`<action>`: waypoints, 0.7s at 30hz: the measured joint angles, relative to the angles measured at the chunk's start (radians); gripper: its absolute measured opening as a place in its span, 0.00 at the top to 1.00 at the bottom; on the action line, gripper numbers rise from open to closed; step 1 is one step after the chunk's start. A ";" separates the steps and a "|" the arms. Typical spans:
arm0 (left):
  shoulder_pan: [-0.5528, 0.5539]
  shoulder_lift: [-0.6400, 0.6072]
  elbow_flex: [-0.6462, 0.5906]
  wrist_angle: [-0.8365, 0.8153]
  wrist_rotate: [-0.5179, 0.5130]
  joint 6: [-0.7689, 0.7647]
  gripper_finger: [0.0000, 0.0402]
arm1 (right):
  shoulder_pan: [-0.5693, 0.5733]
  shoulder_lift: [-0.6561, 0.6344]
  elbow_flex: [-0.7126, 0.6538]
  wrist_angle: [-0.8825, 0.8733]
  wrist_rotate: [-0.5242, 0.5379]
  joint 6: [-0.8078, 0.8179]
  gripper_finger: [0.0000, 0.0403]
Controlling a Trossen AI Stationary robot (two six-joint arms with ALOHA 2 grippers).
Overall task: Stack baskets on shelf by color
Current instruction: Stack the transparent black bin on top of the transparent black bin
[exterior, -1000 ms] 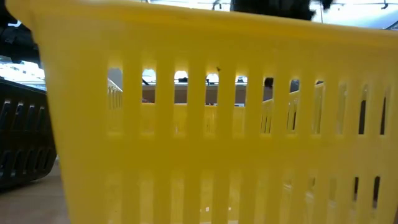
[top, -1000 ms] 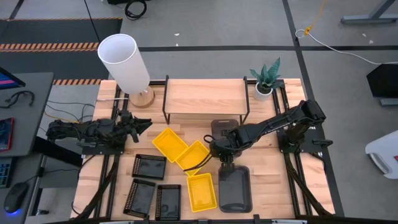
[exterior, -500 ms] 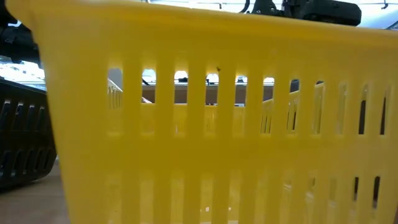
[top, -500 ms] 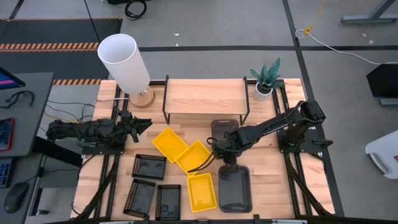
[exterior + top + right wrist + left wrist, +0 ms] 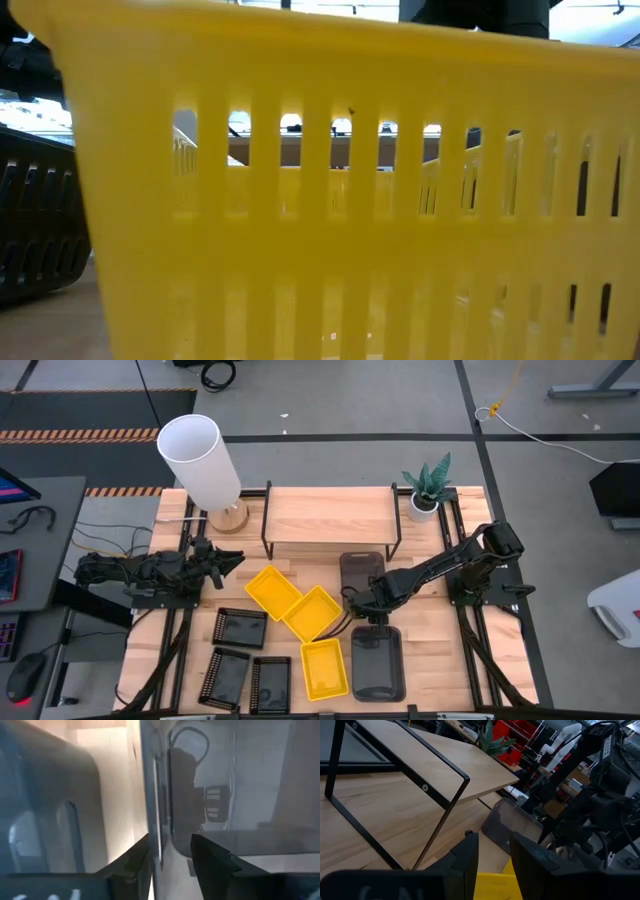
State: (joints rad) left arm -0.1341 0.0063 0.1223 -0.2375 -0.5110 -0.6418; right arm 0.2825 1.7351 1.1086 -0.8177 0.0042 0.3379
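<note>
My right gripper (image 5: 364, 618) points down, open, over the far end of a smoky-grey basket (image 5: 377, 663) lying flat near the table's front. Its fingers stand on either side of that basket's far wall (image 5: 156, 795). A second grey basket (image 5: 360, 568) lies partly under the shelf (image 5: 330, 513). Three yellow baskets (image 5: 311, 612) lie mid-table, two of them overlapping. Three black baskets (image 5: 241, 627) lie at the front left. In the low view, a yellow basket's slotted wall (image 5: 330, 200) fills the picture. My left gripper (image 5: 232, 562) waits open at the left. My right gripper (image 5: 170, 860) comes from above and straddles the near grey basket's far short wall, with one finger (image 5: 212, 857) inside the basket and the other (image 5: 132, 862) outside. Whether either finger touches the wall I cannot tell. The basket lies flat on the table.
A white lamp (image 5: 200, 460) stands at the back left and a potted plant (image 5: 428, 488) at the back right. The shelf's black legs (image 5: 442, 815) stand close to the far grey basket. Bare tabletop (image 5: 430, 650) lies to the right of the near grey basket.
My right gripper has gone down and a little toward the table's near edge, onto the far end of the near grey basket. The baskets lie where they were.
</note>
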 joint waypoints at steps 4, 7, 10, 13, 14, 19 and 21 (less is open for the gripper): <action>0.000 0.000 0.000 0.000 0.000 0.000 0.71 | 0.001 0.000 -0.001 0.002 -0.002 -0.021 0.78; 0.000 0.000 0.000 0.000 0.000 0.000 0.71 | 0.003 0.000 -0.001 0.004 -0.006 -0.055 0.90; 0.000 0.000 0.000 0.000 0.000 0.000 0.71 | 0.003 -0.001 -0.001 0.003 -0.017 -0.071 0.98; 0.000 0.000 0.000 0.000 0.000 0.000 0.71 | 0.006 -0.001 0.001 -0.011 -0.030 -0.076 0.96; 0.000 0.000 0.000 0.000 0.000 0.000 0.71 | 0.009 -0.001 0.004 -0.021 -0.035 -0.077 0.96; 0.000 0.000 0.000 0.000 0.000 0.000 0.71 | 0.026 -0.002 0.030 -0.037 -0.048 -0.092 0.98; 0.000 0.000 0.000 0.000 0.000 0.000 0.71 | 0.028 -0.002 0.035 -0.031 -0.048 -0.083 0.98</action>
State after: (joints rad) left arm -0.1340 0.0063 0.1223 -0.2374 -0.5107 -0.6419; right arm 0.3103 1.7336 1.1436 -0.8485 -0.0436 0.2552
